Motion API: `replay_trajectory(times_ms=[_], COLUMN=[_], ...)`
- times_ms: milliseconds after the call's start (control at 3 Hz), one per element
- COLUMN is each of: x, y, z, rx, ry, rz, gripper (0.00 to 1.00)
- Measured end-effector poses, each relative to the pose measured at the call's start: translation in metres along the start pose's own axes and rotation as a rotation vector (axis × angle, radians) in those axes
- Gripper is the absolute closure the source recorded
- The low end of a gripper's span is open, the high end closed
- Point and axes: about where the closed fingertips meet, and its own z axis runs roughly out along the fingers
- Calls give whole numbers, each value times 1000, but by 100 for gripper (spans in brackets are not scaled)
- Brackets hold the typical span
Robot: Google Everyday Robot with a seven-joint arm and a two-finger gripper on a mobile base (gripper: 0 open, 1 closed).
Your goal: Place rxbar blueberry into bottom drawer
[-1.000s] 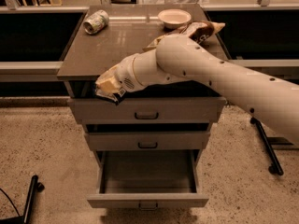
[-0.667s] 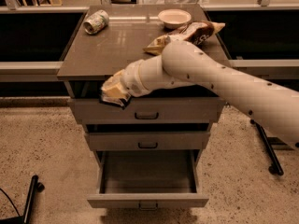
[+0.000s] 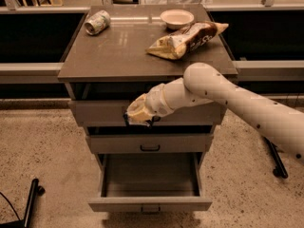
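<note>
My gripper (image 3: 141, 118) hangs in front of the top drawer (image 3: 97, 113), left of centre, at the end of the white arm that reaches in from the right. It is shut on the rxbar blueberry (image 3: 150, 123), which shows only as a small dark sliver under the gripper's tip. The bottom drawer (image 3: 149, 204), the lowest and deepest grey one, is pulled out and open, directly below the gripper. Its inside looks bare.
On the cabinet top (image 3: 118, 51) lie a tan-and-brown chip bag (image 3: 187, 38), a crushed can (image 3: 97, 22) at the back left and a white bowl (image 3: 177, 18) at the back. The middle drawer (image 3: 149, 144) is shut. A black stand leg (image 3: 32, 198) is on the floor at left.
The gripper has moved right and down, from the cabinet's left front corner to the front of the top drawer, carrying the bar.
</note>
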Motion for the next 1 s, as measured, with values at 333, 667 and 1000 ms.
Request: replay_trajectory(times_ms=[333, 667, 1000], x=[38, 38, 55], y=[9, 9, 22], z=[6, 6, 24], rx=[-58, -58, -111], ry=[27, 27, 35], rz=[-5, -5, 29], gripper=[100, 100, 100])
